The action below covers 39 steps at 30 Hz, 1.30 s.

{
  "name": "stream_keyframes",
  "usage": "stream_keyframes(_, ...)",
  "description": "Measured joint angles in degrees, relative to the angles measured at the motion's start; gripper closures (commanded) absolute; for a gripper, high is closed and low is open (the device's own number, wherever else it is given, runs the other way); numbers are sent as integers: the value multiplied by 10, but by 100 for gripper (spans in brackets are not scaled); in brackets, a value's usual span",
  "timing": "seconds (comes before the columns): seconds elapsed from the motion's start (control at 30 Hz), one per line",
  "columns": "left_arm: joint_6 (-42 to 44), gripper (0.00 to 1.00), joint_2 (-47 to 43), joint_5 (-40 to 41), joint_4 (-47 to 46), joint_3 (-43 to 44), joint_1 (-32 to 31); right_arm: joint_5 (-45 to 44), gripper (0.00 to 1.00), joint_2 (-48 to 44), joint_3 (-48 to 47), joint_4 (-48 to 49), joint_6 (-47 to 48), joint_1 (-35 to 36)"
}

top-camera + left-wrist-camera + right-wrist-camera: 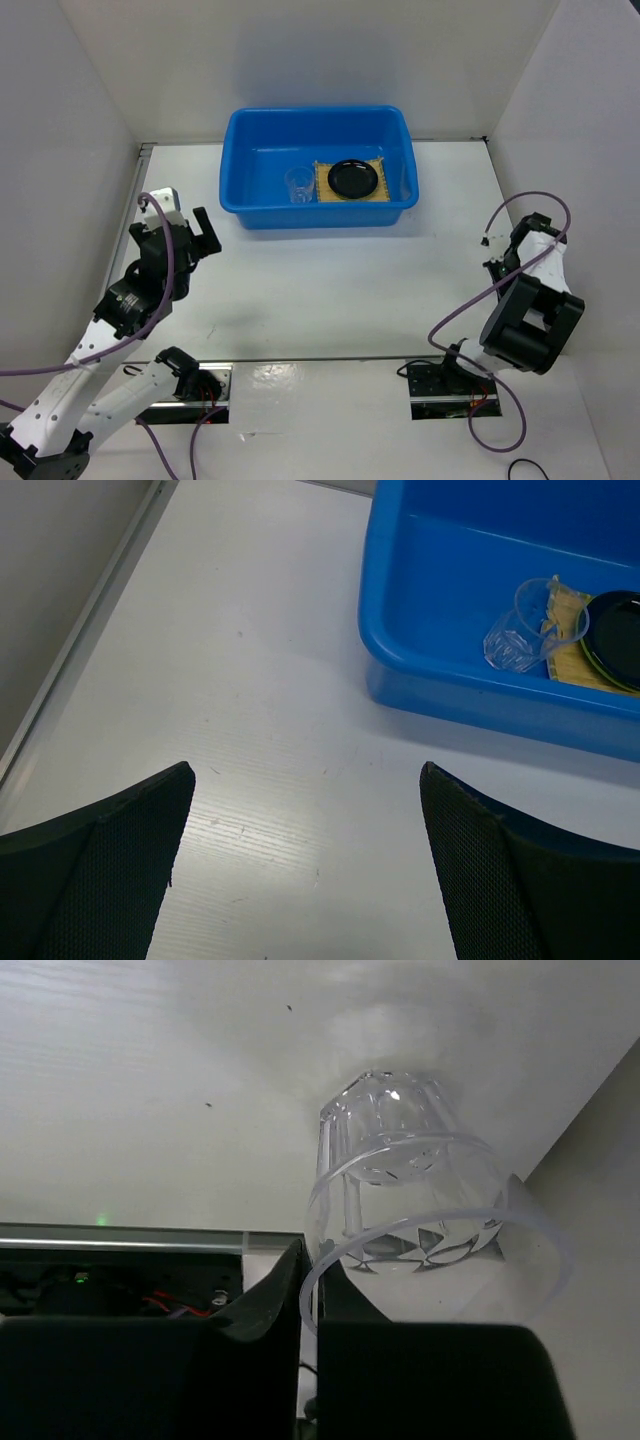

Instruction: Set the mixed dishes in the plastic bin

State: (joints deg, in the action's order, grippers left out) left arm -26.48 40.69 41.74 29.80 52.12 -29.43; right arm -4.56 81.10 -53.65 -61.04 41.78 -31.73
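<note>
The blue plastic bin (318,165) stands at the back centre. Inside it lie the tan bamboo mat (350,181) with the black dish (353,178) on it, and a clear cup (298,184) stands left of the mat. In the left wrist view a lime-green rim (590,658) shows under the black dish (620,640). My left gripper (305,810) is open and empty over the table, left of and in front of the bin (470,670). My right gripper (310,1272) is shut on the rim of a second clear cup (400,1160), low at the right side (497,268).
White walls enclose the table on the left, back and right; the right wall (600,1210) is close to the held cup. A metal strip (90,620) runs along the left wall. The arm bases and cables (450,380) sit at the near edge.
</note>
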Motion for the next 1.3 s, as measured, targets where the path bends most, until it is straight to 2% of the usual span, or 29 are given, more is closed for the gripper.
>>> stream_keyframes(0.13, 0, 1, -1, 1, 0, 0, 0, 32, 100, -26, -40, -21, -1, -1)
stream_keyframes(0.23, 0, 1, 0, 4, 0, 0, 0, 72, 100, -58, -144, -74, -1, 25)
stream_keyframes(0.33, 0, 1, 1, 5, 0, 0, 0, 126, 100, -84, -295, -87, -14, 106)
stream_keyframes(0.43, 0, 1, 3, 5, 0, 0, 0, 173, 100, -76, -434, -79, -54, 234)
stream_keyframes(0.5, 0, 1, 4, 6, 1, 0, 0, 251, 100, -34, -536, -87, -67, 292)
stream_keyframes(0.6, 0, 1, 9, 9, 1, 0, 0, 326, 100, 64, -693, -102, -75, 299)
stream_keyframes(0.7, 0, 1, 20, 16, 2, 0, 0, 349, 100, 186, -824, -98, -72, 320)
stream_keyframes(0.8, -1, 1, 37, 22, 2, 0, 0, 333, 100, 289, -887, -98, -66, 379)
stream_keyframes(1.03, -5, 1, 77, 40, 4, 0, 2, 243, 100, 499, -1032, -89, -58, 581)
stream_keyframes(1.17, -6, 1, 96, 48, 9, 0, 4, 211, 100, 575, -1101, -75, -53, 657)
stream_keyframes(1.3, -7, 1, 102, 50, 12, 0, 4, 189, 100, 628, -1150, -57, -47, 701)
